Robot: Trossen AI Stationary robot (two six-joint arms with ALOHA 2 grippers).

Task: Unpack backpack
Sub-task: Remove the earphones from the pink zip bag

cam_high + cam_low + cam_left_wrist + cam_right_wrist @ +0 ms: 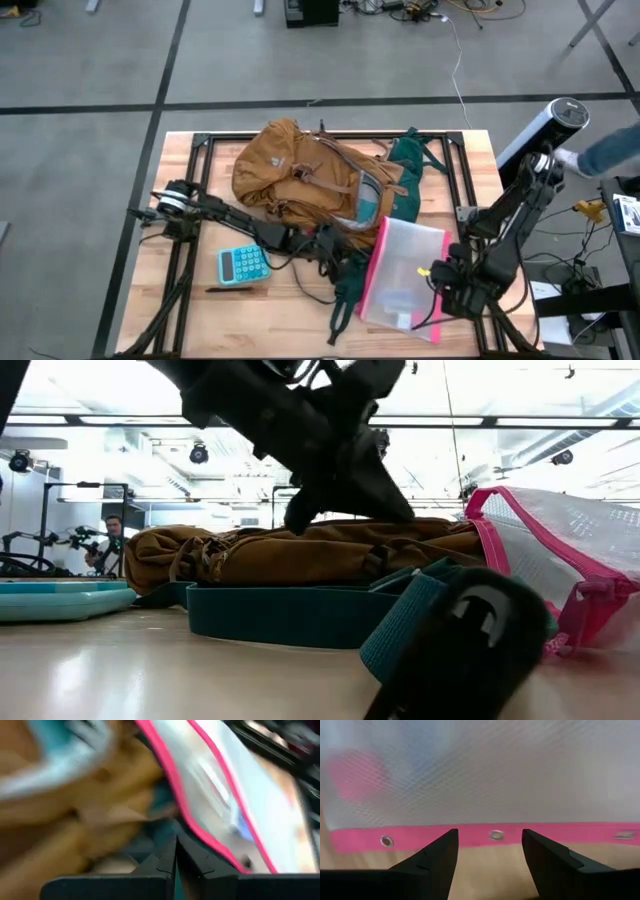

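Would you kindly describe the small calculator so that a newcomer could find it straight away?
Start at the mustard-tan backpack in the middle of the wooden table. Beside it, just past the left arm on the bare wood, lies the calculator. It is the only turquoise, flat, keyed slab there, unlike the pink-edged clear pouch on the other side.

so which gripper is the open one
The right gripper, by the pouch's pink edge, has its fingers apart with nothing between them. The left gripper, at the backpack, is shut.

Robotics lab: ceiling-mounted cameras point(199, 454), floor cables point(415, 10), tripods point(45, 520).
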